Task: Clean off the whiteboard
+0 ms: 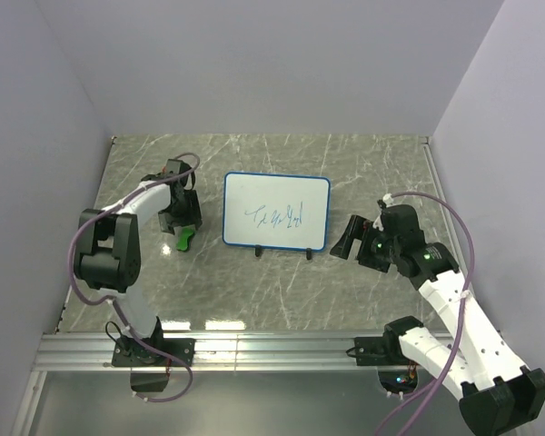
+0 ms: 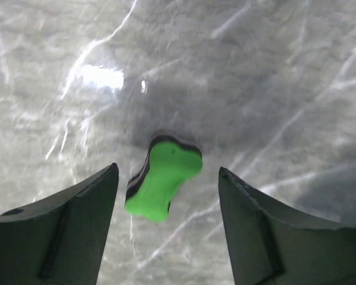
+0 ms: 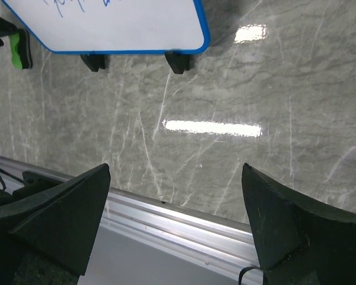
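Note:
The whiteboard point(image 1: 275, 212) stands on black feet at the table's middle, blue-framed, with blue scribbled writing on it; its lower edge shows in the right wrist view point(image 3: 118, 27). The small green eraser point(image 1: 185, 239) lies on the table left of the board. My left gripper point(image 1: 183, 221) hovers over the eraser, open; in the left wrist view the eraser point(image 2: 162, 179) lies between and beyond the two fingers, apart from both. My right gripper point(image 1: 349, 238) is open and empty, just right of the board's lower right corner.
The marble table top point(image 1: 282, 282) ends at an aluminium rail point(image 1: 254, 345) along the near edge, also seen in the right wrist view point(image 3: 184, 225). White walls close in the left, back and right sides.

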